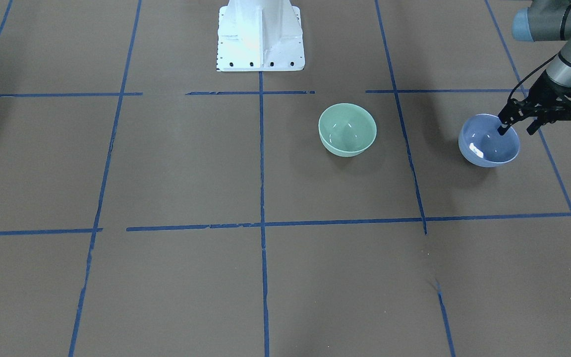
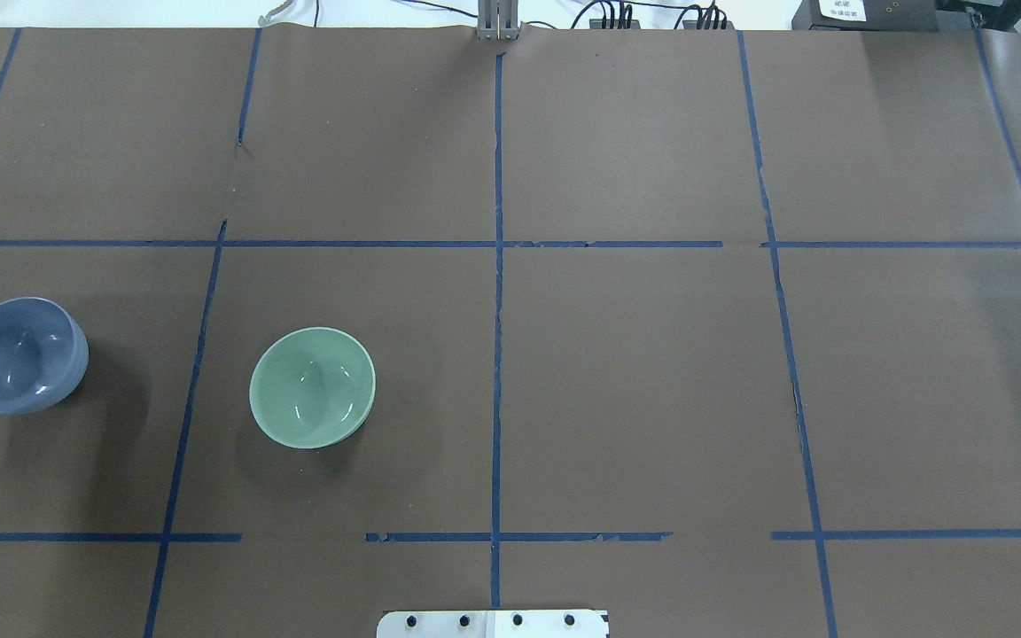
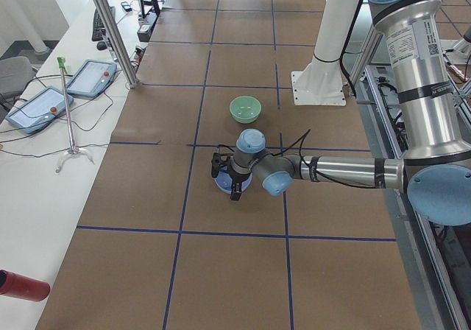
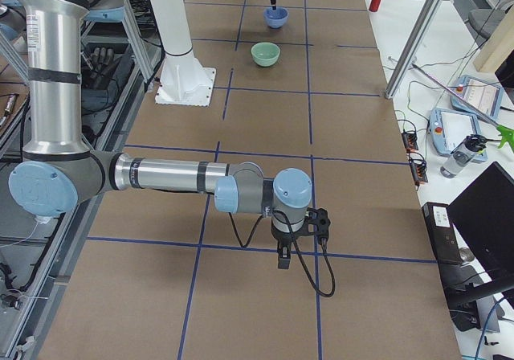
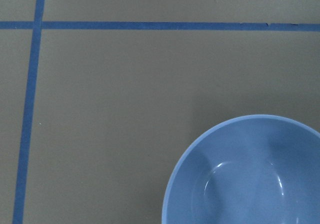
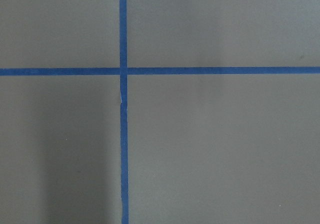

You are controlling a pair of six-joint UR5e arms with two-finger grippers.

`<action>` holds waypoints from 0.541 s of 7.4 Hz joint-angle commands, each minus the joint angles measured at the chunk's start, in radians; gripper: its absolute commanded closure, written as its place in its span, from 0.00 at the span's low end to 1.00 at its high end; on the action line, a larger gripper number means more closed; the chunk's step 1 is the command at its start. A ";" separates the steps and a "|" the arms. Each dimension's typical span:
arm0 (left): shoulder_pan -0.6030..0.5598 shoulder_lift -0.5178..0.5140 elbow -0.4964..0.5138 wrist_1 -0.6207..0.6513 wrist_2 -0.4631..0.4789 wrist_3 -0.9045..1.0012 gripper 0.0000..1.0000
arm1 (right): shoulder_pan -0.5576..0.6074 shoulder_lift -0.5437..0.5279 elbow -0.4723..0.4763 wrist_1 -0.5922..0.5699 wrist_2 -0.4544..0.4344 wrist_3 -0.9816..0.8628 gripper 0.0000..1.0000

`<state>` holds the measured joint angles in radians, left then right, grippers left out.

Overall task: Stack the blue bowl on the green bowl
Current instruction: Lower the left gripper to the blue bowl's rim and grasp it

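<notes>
The blue bowl (image 1: 486, 148) sits upright on the brown table at the robot's far left, also seen in the overhead view (image 2: 23, 354) and in the left wrist view (image 5: 250, 179). My left gripper (image 1: 517, 130) is open and straddles its rim, with one finger inside the bowl and one outside. The green bowl (image 1: 347, 130) stands empty about one bowl's width toward the centre (image 2: 312, 387). My right gripper (image 4: 299, 243) hangs high over bare table far from both bowls. It shows only in the exterior right view, and it is open.
The robot's white base (image 1: 260, 34) stands at the table's middle back edge. Blue tape lines (image 2: 498, 266) mark a grid on the table. A side bench holds tablets (image 3: 88, 76) and a metal post (image 3: 110, 28).
</notes>
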<state>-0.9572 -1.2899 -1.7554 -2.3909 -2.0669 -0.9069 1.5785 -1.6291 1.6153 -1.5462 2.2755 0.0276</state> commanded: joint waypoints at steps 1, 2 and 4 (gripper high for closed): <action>0.009 -0.003 0.013 -0.001 -0.004 -0.012 1.00 | 0.000 0.000 0.000 -0.002 -0.001 0.000 0.00; 0.009 -0.003 0.013 -0.001 -0.002 -0.010 1.00 | 0.000 0.000 0.000 0.000 0.001 0.000 0.00; -0.003 -0.005 -0.019 -0.001 -0.007 -0.007 1.00 | 0.000 0.000 0.000 -0.002 -0.001 0.000 0.00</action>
<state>-0.9523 -1.2934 -1.7530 -2.3916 -2.0704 -0.9167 1.5784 -1.6291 1.6153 -1.5467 2.2759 0.0276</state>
